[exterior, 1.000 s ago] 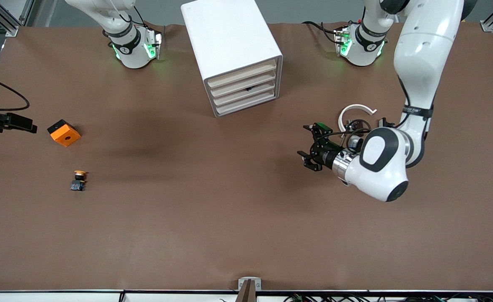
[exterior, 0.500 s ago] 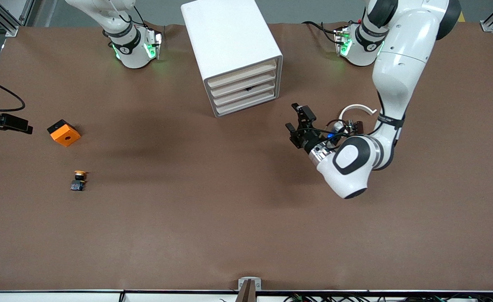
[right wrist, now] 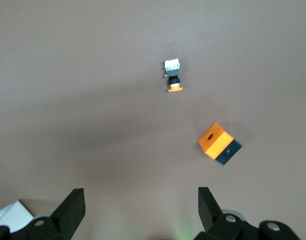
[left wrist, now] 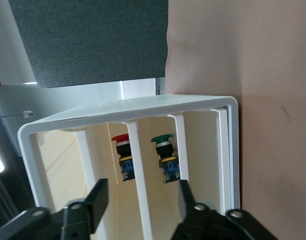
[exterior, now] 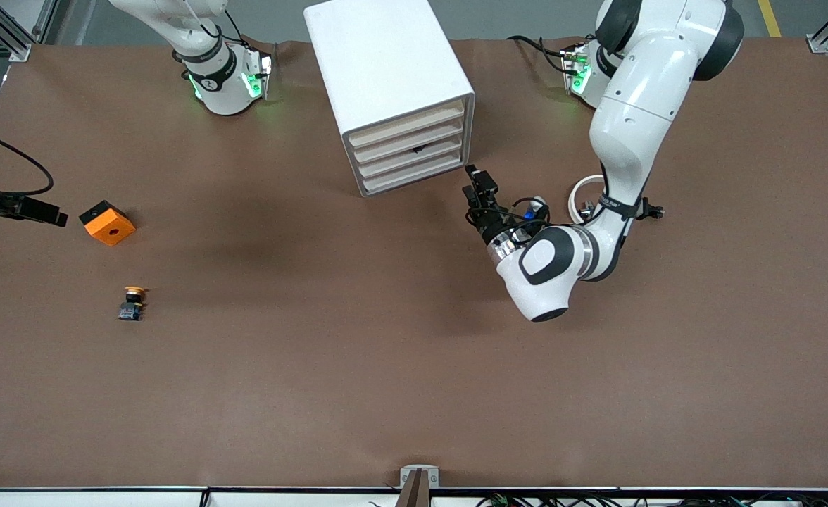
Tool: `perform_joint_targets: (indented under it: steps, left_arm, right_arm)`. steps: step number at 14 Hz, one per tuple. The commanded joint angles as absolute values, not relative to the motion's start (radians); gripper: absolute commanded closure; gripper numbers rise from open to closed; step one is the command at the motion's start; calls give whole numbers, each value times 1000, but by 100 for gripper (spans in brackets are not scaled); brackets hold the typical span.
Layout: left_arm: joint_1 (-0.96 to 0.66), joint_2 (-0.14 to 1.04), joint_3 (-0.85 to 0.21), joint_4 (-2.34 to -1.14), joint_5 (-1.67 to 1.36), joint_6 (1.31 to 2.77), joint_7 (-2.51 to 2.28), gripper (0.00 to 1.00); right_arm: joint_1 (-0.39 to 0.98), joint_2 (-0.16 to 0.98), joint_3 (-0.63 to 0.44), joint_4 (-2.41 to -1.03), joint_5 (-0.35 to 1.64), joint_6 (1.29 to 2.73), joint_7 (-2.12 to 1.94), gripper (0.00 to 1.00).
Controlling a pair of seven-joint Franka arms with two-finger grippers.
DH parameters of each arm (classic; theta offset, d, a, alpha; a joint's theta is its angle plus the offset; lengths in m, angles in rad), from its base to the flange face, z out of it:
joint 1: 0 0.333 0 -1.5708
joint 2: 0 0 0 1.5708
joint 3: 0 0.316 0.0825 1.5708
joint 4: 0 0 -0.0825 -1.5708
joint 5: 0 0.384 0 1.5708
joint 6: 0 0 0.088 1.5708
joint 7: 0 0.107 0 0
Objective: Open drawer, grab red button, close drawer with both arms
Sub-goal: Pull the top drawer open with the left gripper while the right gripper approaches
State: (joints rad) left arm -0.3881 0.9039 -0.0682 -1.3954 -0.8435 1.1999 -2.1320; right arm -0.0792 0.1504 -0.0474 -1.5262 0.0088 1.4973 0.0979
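The white cabinet stands between the two arm bases, and its four pale beige compartments are open at the front. My left gripper hovers open just in front of the compartments, near the cabinet's corner toward the left arm's end. The left wrist view looks into the cabinet. There the red-capped button stands in one slot and a green-capped button in the slot beside it. The open left gripper faces them and holds nothing. My right gripper is open and empty beside the orange cube.
The orange cube with a hole and an orange-yellow-capped button lie on the brown table toward the right arm's end. That button also shows in the right wrist view. The left arm's elbow is raised high.
The left arm has swung from over open table toward the cabinet, and its gripper has turned to face the open compartments. The right gripper has barely shifted.
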Motion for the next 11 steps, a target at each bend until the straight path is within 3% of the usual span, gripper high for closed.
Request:
perform_joint_targets:
  steps: [1,11]
  left_arm:
    - [-413,908,-63,-1414,-864,1178,-2177,50]
    - [-462,897,-95,-1482,-867,1123,-2198,50]
  right_arm:
    - [-58,144,-46,-1520,15,1477,166,0]
    - [100,140,-44,-1522,136,1482,651,0]
